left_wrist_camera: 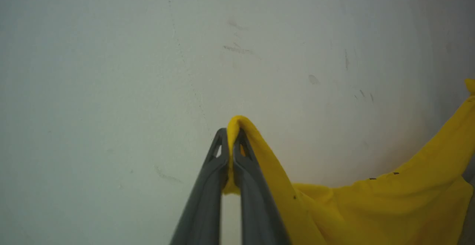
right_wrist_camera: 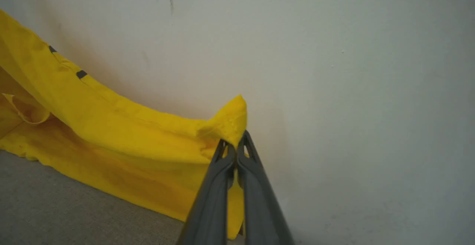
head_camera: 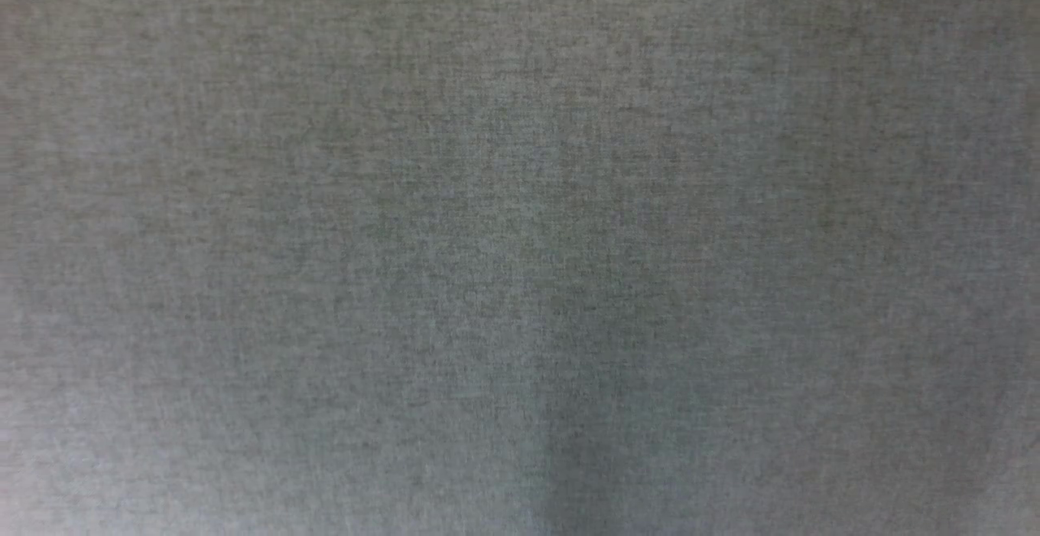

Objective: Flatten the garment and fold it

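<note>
Left gripper (left_wrist_camera: 231,136) and right gripper (right_wrist_camera: 236,143) are each pinching a bunched edge of the shirt (right_wrist_camera: 111,133), which is sagging between them, lower edge trailing on grey cloth (right_wrist_camera: 55,208); judging it light and limp, best gripped at corners.

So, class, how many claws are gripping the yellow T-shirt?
2. The left claw pinches a fold of the yellow T-shirt in the left wrist view; the right claw pinches another corner in the right wrist view. Both are shut on it.
</note>
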{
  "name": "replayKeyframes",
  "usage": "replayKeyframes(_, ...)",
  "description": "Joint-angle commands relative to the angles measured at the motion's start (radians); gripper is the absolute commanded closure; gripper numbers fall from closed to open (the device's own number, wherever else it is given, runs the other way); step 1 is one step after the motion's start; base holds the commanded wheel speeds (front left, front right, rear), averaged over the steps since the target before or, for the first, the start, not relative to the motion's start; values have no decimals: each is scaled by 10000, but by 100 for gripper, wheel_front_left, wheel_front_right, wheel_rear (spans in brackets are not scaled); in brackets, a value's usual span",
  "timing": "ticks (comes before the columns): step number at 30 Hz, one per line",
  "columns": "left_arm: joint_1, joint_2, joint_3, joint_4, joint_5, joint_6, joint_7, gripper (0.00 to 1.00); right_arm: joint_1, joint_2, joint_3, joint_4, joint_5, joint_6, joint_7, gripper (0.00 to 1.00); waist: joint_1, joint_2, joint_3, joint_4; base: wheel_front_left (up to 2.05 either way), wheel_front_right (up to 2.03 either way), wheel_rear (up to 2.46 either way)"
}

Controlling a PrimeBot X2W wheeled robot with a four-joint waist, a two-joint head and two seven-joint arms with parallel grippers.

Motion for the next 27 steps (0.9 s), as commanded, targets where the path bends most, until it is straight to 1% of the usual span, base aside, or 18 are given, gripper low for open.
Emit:
replayKeyframes(1,607,234,115,-398,-238,170,-16,100,618,-244,-150,-332,199,-21,-118,100,0,0,-423,195,0,0,0)
replayKeyframes(3,1612,629,256,-1155,-606,439,63,100,1647,-454,-391,-925,421,-21,-225,100,0,0,-698,222,0,0,0)
replayKeyframes(5,2742,1007,395,-2044,-992,816,133,100,2778,-567,-685,-1489,586,-21,-272,100,0,0,-998,259,0,0,0)
replayKeyframes(8,4596,1544,442,-3344,-1441,1450,190,100,4549,-489,-1302,-2248,717,-21,-348,100,0,0,-1498,320,0,0,0)
replayKeyframes(11,6572,1963,308,-4477,-1766,2149,76,100,6371,-133,-1892,-2913,650,-21,-403,100,0,0,-2083,370,0,0,0)
replayKeyframes(15,9149,2238,-164,-5473,-2054,3004,-339,100,8803,593,-2757,-3553,533,-21,-384,100,0,0,-2951,483,0,0,0)
replayKeyframes(18,11004,2354,-750,-5656,-2186,3567,-626,100,10503,1284,-3265,-3820,467,-21,-270,100,0,0,-3567,491,0,0,0)
replayKeyframes(20,12134,2206,-1137,-5585,-2508,3803,-890,100,11444,1695,-3437,-3861,389,-21,-174,100,0,0,-3964,469,0,0,0)
replayKeyframes(23,13572,2196,-1743,-5043,-2967,3988,-929,100,12559,1979,-3485,-3647,131,-21,61,100,0,0,-4479,471,0,0,0)
replayKeyframes(26,14655,2093,-2341,-4507,-3608,4003,-567,100,13494,1998,-3406,-3224,-147,-21,404,100,0,0,-4955,537,0,0,0)
replayKeyframes(27,14992,2037,-2511,-4346,-3927,3963,-398,100,13747,2096,-3412,-3059,-79,-21,498,100,0,0,-5093,540,0,0,0)
